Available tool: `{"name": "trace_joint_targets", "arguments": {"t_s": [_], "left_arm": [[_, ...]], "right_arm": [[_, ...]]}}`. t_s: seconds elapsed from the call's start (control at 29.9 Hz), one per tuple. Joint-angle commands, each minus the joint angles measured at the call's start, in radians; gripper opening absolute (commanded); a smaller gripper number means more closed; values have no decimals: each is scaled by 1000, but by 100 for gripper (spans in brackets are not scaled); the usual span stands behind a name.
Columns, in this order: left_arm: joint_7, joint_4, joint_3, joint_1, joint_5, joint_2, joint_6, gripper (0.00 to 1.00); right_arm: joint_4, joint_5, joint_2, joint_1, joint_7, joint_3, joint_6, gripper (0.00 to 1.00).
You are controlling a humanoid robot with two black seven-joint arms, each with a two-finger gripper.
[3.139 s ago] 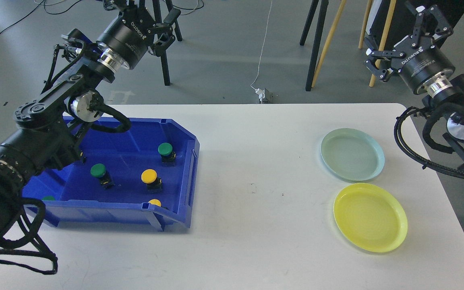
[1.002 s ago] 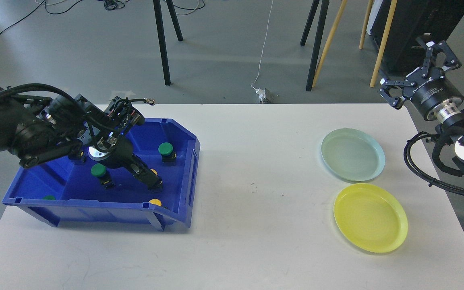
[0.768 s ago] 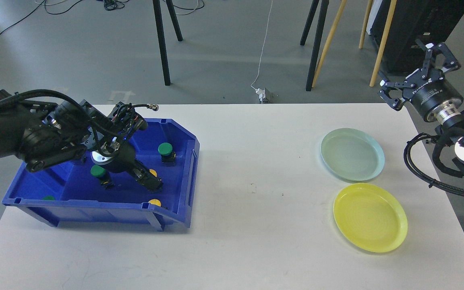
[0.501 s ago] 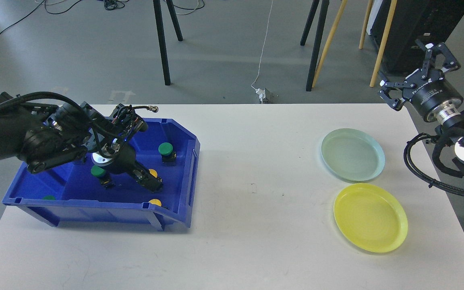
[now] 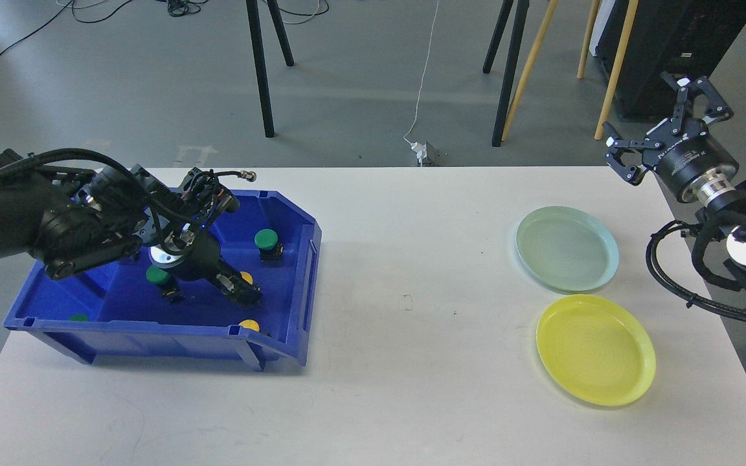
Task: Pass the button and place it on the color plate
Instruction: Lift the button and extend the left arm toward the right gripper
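A blue bin [image 5: 153, 329] on the left of the table holds several buttons: green ones [image 5: 266, 239] [image 5: 157, 276] [image 5: 78, 318] and yellow ones [image 5: 249, 324]. My left gripper [image 5: 242, 294] reaches down into the bin and sits at a yellow button [image 5: 245, 278], which it mostly hides; its dark fingers cannot be told apart. My right gripper [image 5: 663, 122] is open and empty, held up beyond the table's far right corner. A pale green plate [image 5: 567, 248] and a yellow plate [image 5: 595, 349] lie on the right, both empty.
The white table [image 5: 412, 362] ends just right of the plates. Tripod legs [image 5: 259, 71] and wooden poles [image 5: 525, 71] stand on the floor behind the table. My right arm's cables [image 5: 677, 265] hang by the table's right edge.
My left arm has come down from high above into the bin and has barely moved over the last second. My right gripper has lowered and shifted slightly left.
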Motion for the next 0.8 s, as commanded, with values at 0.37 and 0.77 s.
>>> {"name": "trace_joint_targets", "arguments": {"t_s": [0.37, 0.77], "left_arm": [[0, -27, -5, -12, 1, 13, 1, 10], [0, -363, -97, -255, -2, 275, -2, 10]], "right_arm": [[0, 0, 2, 1, 0, 1, 0, 100], [-20, 14, 2, 1, 0, 17, 0, 100]]}}
